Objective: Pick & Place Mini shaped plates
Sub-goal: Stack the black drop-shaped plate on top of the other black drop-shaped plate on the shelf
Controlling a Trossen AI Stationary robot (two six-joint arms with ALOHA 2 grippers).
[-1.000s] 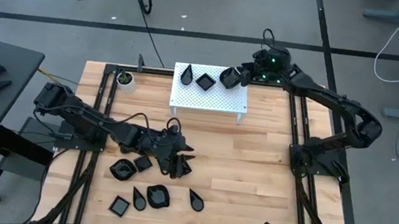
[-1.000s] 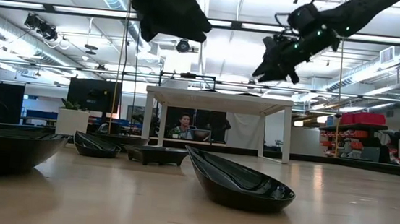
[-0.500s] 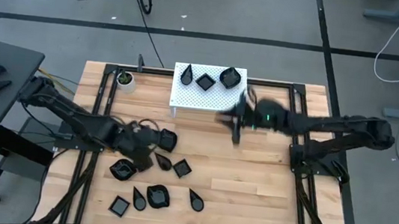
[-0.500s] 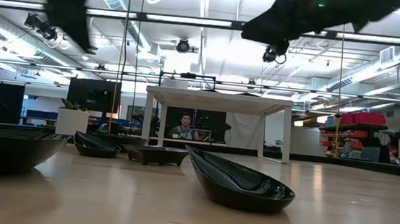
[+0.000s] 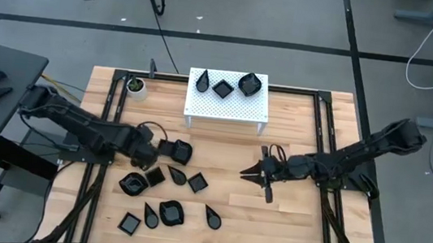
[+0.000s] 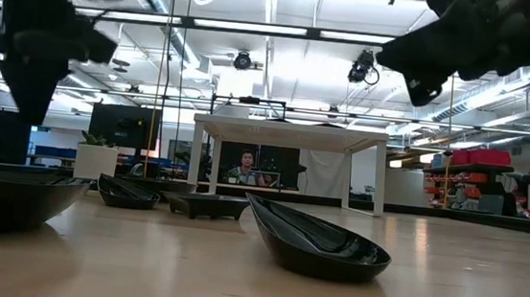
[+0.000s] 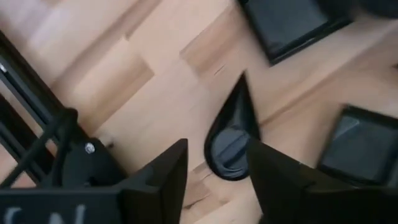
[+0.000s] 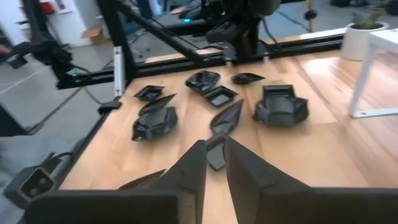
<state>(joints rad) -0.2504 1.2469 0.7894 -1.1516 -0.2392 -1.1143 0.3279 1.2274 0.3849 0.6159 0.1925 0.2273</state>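
Left gripper (image 5: pixel 149 156) hangs low over the cluster of mini shaped plates (image 5: pixel 166 189) at the table's (image 5: pixel 270 226) near left, fingers (image 7: pixel 163 180) spread either side of a teardrop plate (image 7: pixel 231 140) and not gripping it. Likely risk: closing off-centre on the glossy rim could skid the plate into the square plates just beside it. Right gripper (image 5: pixel 253 173), stretched low toward mid-table from the right, holds nothing, fingers (image 8: pixel 193 168) nearly together. Three plates already sit on the white perforated stand (image 5: pixel 226 106) at the far side.
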